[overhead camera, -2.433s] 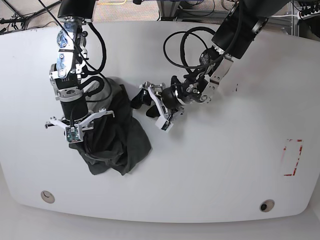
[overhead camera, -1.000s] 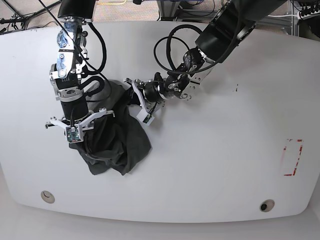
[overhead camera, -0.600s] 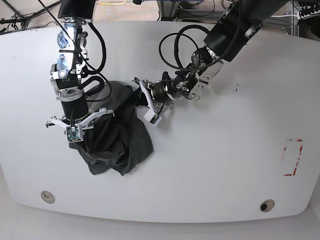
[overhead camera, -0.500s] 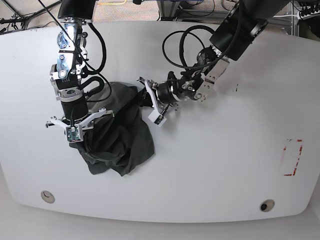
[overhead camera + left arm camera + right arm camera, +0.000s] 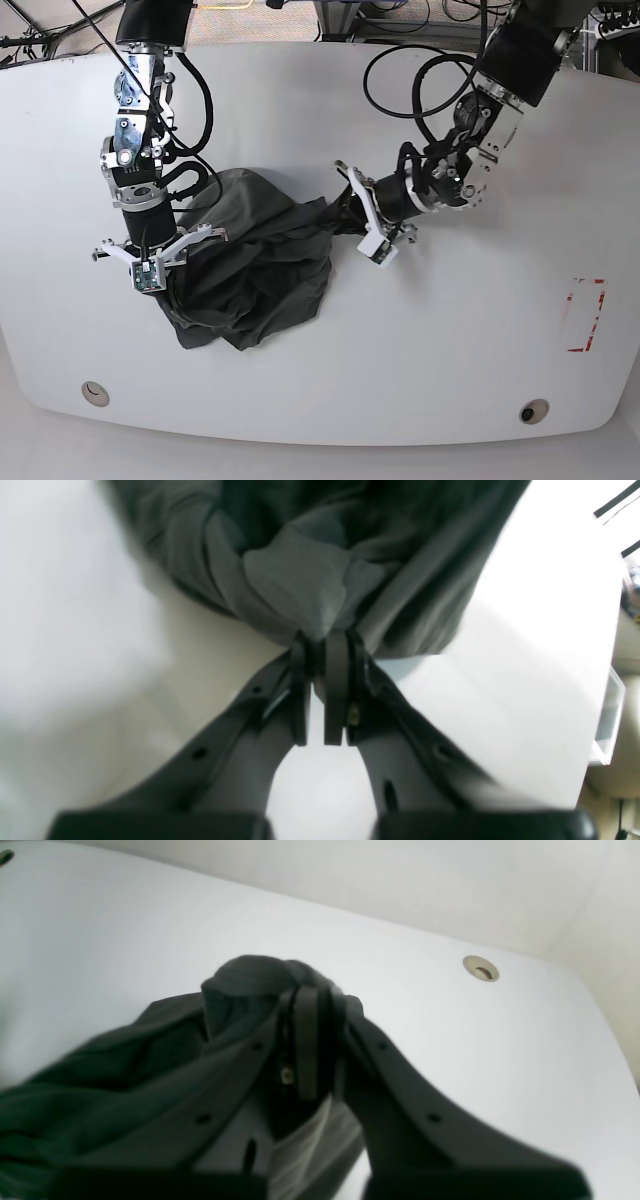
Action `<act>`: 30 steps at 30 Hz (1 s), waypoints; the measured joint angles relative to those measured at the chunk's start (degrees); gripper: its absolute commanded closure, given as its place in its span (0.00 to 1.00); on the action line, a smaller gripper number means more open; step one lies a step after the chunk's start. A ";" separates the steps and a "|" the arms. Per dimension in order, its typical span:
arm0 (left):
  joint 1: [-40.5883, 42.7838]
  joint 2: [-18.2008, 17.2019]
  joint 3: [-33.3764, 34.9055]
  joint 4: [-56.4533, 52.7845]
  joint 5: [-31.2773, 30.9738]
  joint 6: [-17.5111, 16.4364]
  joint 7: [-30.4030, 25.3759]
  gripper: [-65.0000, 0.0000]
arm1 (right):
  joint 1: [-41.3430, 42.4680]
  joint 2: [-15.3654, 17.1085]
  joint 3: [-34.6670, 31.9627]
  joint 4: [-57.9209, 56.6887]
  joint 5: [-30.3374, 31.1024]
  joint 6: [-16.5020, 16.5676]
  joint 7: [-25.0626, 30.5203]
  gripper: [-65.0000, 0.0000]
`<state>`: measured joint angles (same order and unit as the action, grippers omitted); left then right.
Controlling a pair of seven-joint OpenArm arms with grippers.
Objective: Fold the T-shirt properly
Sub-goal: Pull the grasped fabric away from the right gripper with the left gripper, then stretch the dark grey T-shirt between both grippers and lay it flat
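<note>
The folding has hardly begun, by my judgement. The T-shirt [image 5: 245,265] lies as a crumpled dark heap on the left half of the white surface [image 5: 470,330], with no flat panel, no straight hem and no sleeve laid out; it must be spread open and smoothed before any fold can be made, so nearly all of the work is left.

Nearest, the low edge of the heap sags toward the near-left part of the surface, free of either hand. A little farther back on the left, the right hand [image 5: 150,262] hangs over the heap's left side; in the right wrist view its fingers [image 5: 306,1040] are pressed together with a bunched ridge of dark cloth pinched at their tips, so it is clamped on the shirt and holds that part raised.

Farther and to the right, the left hand [image 5: 352,212] grips the heap's right edge. In the left wrist view its fingers [image 5: 336,680] are closed tight on a gathered point of fabric, and the cloth runs taut from there back to the heap, drawn rightward across the surface.
</note>
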<state>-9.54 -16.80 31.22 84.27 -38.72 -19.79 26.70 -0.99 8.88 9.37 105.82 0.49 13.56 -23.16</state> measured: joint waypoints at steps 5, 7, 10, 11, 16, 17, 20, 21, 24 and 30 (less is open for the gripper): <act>1.03 -5.60 -2.03 4.39 -5.18 -0.26 0.79 1.00 | 1.29 -0.02 0.00 -2.10 -0.02 0.00 -0.74 0.96; 1.29 -7.58 -3.52 6.05 -7.06 -0.42 0.79 1.00 | 2.03 0.00 0.00 -2.19 -0.04 -0.04 -1.11 0.96; 1.22 -10.54 -6.43 8.26 -9.51 -0.37 0.74 1.00 | 3.69 0.02 -0.09 -2.19 -0.04 -0.04 -0.98 0.96; 1.11 -11.30 -7.10 8.70 -9.77 -0.37 0.66 1.00 | 4.24 0.02 -0.11 -2.19 -0.04 -0.04 -0.85 0.96; 0.52 -14.25 -10.80 10.32 -12.61 -0.22 0.68 1.00 | 7.74 0.02 -1.29 -3.78 -0.07 -0.22 -0.66 0.96; 0.39 -14.73 -11.43 10.40 -13.66 -0.22 0.76 1.00 | 8.44 0.02 -1.95 -4.39 -0.04 -0.31 -0.70 0.96; -1.05 -16.33 -11.82 10.47 -15.91 -0.26 1.03 1.00 | 11.02 0.02 -3.56 -6.38 0.00 0.02 -0.66 0.96; -1.88 -16.70 -11.82 10.47 -16.26 -0.35 1.18 1.00 | 11.85 0.02 -3.91 -6.91 -0.07 -0.07 -0.74 0.96; -5.18 -17.73 -11.89 10.45 -17.94 -1.29 1.16 1.00 | 14.56 0.00 -5.11 -8.76 -0.04 -0.09 -0.85 0.96; -14.95 -20.74 -12.07 9.99 -20.11 -3.39 1.01 1.00 | 20.81 0.22 -8.13 -11.37 0.15 0.17 -0.96 0.96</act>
<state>-24.49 -37.54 19.16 94.26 -58.83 -23.18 27.70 19.81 9.10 1.23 94.45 0.64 13.74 -24.12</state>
